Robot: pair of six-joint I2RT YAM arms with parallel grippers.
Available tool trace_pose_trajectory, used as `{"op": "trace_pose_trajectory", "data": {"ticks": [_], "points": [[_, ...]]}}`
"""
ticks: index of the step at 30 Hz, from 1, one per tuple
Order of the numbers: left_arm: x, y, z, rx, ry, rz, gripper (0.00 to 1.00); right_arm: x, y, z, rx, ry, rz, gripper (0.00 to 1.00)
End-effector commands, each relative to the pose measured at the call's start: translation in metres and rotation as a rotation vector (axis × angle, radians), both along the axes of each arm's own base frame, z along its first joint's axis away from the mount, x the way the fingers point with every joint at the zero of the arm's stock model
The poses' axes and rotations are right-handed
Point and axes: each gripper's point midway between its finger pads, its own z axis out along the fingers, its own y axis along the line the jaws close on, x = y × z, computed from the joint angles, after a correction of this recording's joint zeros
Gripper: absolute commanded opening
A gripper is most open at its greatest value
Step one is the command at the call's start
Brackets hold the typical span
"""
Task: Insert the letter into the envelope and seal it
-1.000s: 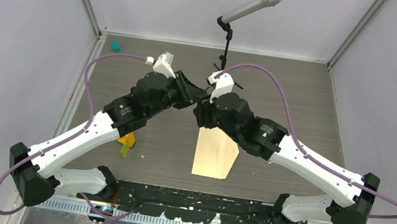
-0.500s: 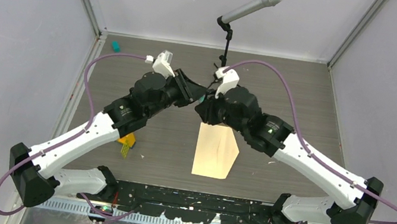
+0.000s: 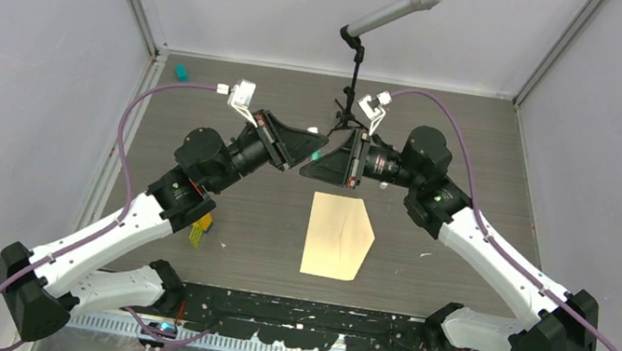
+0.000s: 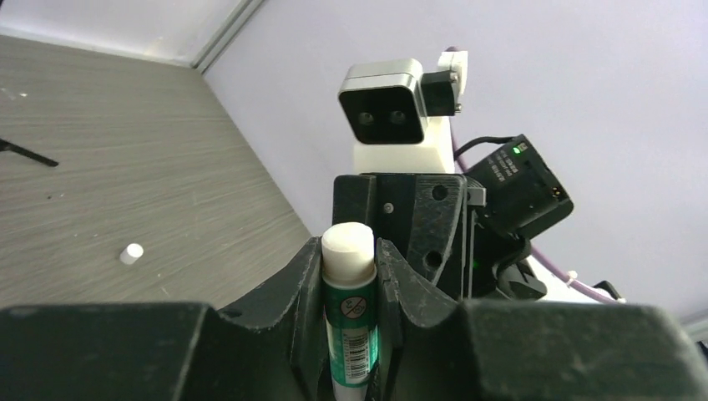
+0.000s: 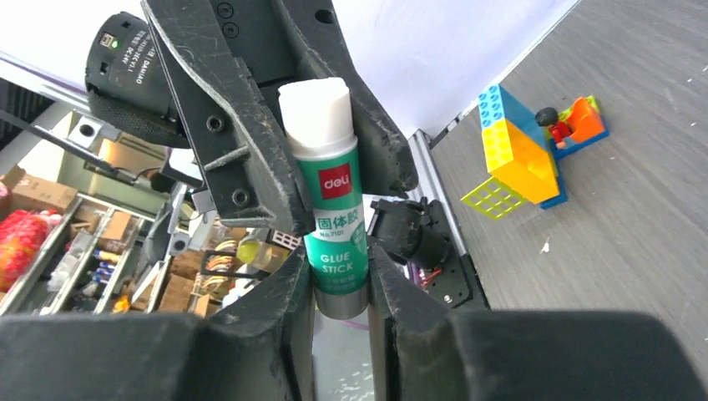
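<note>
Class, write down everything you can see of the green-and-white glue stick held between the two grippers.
The green-labelled glue stick is a plastic cylinder with a white end and printed white lettering. It is held in the air, clamped from opposite ends by the left gripper and the right gripper. Nothing else touches it.

- The top external camera looks down from high behind both bases over the whole table [image 3: 262, 224].
- Each wrist camera sits close behind its own jaws, facing out past them.
- Both wrist views share the glue stick [image 4: 349, 334] (between left gripper [image 4: 351, 251] and right gripper [image 5: 338, 255]).
</note>
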Motion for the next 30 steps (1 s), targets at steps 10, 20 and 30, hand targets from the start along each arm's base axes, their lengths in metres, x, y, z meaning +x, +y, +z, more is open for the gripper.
{"op": "trace_pose_trajectory", "data": {"ticks": [10, 20, 30], "points": [[0.026, 0.024, -0.034, 0.211, 0.24, 0.224, 0.0, 0.031, -0.036, 0.008, -0.327, -0.213, -0.485, 0.76], [0.041, 0.005, -0.037, 0.199, 0.316, 0.218, 0.0, 0.04, -0.03, -0.019, -0.606, -0.373, -0.646, 0.62], [0.041, -0.006, -0.038, 0.167, 0.347, 0.176, 0.0, 0.054, -0.02, -0.023, -0.651, -0.402, -0.685, 0.46]]}}
